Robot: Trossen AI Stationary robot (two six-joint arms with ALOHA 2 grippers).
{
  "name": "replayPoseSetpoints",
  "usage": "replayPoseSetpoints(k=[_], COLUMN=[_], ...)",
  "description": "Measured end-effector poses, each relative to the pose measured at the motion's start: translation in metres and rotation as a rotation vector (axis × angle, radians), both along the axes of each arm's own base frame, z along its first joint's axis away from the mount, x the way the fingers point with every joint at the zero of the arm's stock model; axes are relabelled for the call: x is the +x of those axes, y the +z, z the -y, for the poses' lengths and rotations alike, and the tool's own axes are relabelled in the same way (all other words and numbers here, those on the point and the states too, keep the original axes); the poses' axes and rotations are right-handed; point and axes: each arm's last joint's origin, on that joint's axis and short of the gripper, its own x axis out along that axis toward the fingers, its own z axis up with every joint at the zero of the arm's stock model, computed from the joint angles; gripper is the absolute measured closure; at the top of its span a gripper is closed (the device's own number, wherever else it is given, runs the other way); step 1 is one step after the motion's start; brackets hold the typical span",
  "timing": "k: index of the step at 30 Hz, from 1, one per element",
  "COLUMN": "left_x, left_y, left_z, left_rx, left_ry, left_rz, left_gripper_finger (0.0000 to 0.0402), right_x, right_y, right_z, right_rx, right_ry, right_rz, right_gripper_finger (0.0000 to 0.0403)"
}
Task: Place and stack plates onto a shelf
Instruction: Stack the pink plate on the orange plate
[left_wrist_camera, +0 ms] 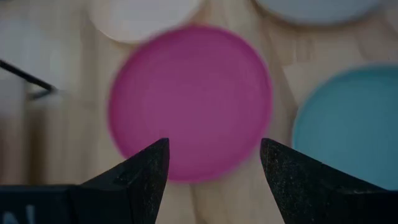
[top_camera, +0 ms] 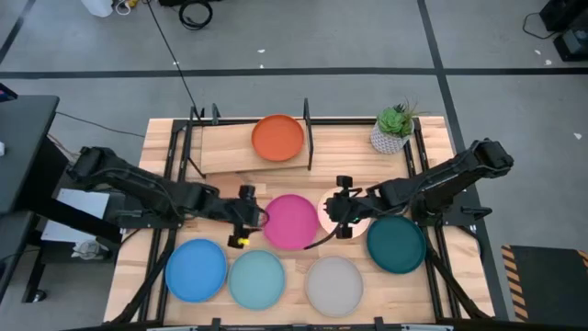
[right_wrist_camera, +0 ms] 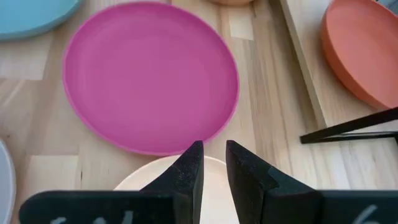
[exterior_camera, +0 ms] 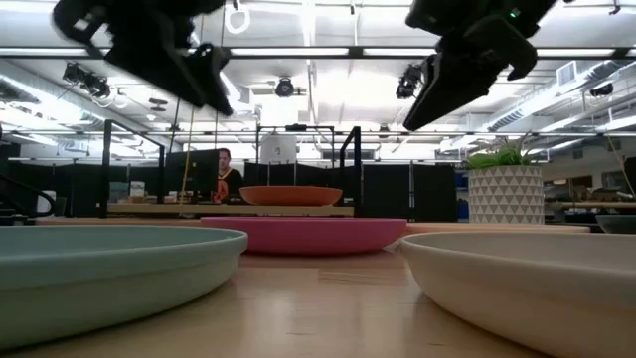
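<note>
left gripper (top_camera: pixel 246 217) beside magenta plate (top_camera: pixel 291 221), fingers spread wide, empty – right gripper (top_camera: pixel 342 208) over cream plate (top_camera: pixel 333 208), fingers narrowly apart, holding nothing.

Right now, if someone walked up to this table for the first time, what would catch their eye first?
Probably the magenta plate at the middle of the table, with both arms reaching in toward it: the left tool open at its left edge, the right tool over the cream plate to its right. Next, the lone orange plate already on the shelf at the back, and the blue plate in the front row.
</note>
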Motion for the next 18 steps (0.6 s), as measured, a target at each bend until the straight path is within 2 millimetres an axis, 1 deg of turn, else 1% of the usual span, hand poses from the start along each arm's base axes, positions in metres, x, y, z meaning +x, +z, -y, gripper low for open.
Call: replayPoseSetpoints(k=[4, 9, 12, 14, 16, 18], left_x=[0.012, 0.023, 0.027, 0.029, 0.031, 0.032], left_y=[-0.025, -0.052, -0.062, -0.067, -0.069, -0.072], left_z=[0.012, 0.027, 0.031, 0.031, 0.031, 0.031], left_rx=[0.022, 0.06, 0.073, 0.08, 0.084, 0.103], left_ry=[-0.033, -0.092, -0.109, -0.107, -0.104, -0.107], left_rz=[-0.067, -0.115, -0.135, -0.147, -0.138, -0.142], left_gripper_finger=[0.016, 0.0182, 0.0194, 0.02, 0.0204, 0.0207], right_x=[-0.007, -0.007, -0.004, -0.002, 0.004, 0.008], right_y=[-0.007, -0.009, -0.007, -0.006, -0.008, -0.015], right_z=[0.002, 0.003, 0.001, -0.001, -0.005, -0.007], right_rx=[0.012, 0.011, 0.038, 0.063, 0.086, 0.081], right_ry=[-0.007, 0.013, 0.061, 0.126, 0.191, 0.232], right_rz=[0.021, 0.046, 0.067, 0.084, 0.103, 0.085], right_gripper_finger=[0.0328, 0.0328, 0.0328, 0.0328, 0.0328, 0.0328])
